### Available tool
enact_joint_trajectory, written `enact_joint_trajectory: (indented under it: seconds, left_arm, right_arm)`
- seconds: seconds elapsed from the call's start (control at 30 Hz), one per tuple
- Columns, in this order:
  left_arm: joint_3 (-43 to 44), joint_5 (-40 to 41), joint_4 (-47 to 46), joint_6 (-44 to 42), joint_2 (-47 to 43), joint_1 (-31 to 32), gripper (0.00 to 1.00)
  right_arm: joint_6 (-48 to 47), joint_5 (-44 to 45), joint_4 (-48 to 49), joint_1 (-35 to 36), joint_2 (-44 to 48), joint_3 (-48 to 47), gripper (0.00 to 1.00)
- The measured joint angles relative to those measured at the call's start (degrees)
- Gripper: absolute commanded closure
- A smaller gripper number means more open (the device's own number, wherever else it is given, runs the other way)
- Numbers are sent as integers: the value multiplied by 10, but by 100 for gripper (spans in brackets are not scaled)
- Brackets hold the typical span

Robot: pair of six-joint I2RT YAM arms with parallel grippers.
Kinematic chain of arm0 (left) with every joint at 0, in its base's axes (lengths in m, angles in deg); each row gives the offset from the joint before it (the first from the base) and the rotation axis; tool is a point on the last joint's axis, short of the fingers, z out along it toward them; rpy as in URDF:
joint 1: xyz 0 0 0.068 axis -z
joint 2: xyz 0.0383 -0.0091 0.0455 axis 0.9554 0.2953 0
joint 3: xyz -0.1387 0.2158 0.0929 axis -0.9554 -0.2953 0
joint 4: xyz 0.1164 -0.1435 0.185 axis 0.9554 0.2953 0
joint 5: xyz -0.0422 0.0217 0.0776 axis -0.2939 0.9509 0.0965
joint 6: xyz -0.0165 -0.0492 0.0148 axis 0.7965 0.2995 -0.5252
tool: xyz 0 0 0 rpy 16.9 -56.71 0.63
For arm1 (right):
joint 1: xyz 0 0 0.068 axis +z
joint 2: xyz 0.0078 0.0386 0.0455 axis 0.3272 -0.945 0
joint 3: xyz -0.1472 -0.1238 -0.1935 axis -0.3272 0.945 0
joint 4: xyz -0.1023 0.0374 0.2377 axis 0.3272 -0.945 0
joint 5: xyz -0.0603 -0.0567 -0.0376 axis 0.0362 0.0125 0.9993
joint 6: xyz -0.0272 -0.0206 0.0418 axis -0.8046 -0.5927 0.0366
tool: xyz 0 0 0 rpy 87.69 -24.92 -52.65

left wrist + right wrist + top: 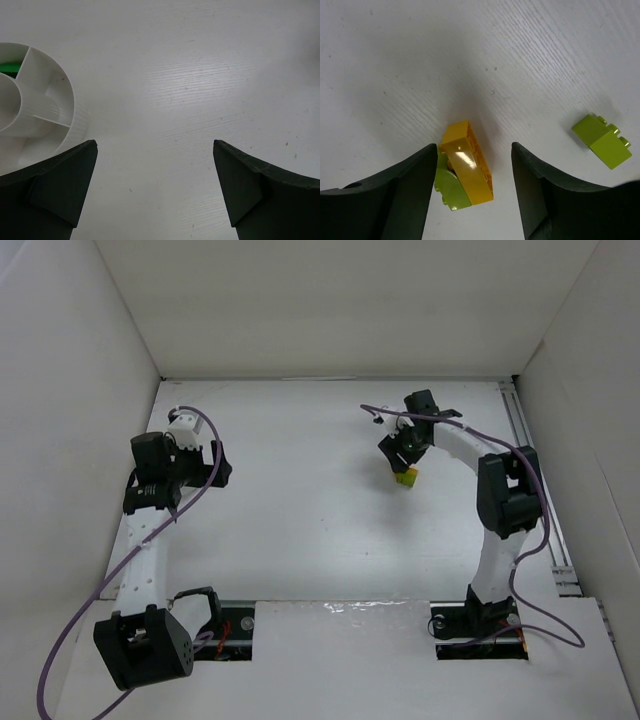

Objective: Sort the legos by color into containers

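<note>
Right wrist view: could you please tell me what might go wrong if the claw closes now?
1. The yellow brick touches a lime brick inside the open right claw. Closing could grab both and mix colors.
2. The yellow brick lies skewed across the gap, so it may twist or slip out when squeezed.

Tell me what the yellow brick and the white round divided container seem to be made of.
Yellow rectangular brick: probably hard plastic, glossy; a bright highlight sits on its smooth face. White round divided container: likely thin moulded plastic, satin; thin even walls with fine ridges.
</note>
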Motion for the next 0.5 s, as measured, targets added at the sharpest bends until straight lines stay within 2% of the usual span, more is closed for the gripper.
enact_joint_trajectory:
  seconds: [0.5]
  left_arm:
    - [-3, -1, -3, 0, 0, 0, 0]
  right_arm:
    - [-27, 25, -46, 8, -45, -61, 46]
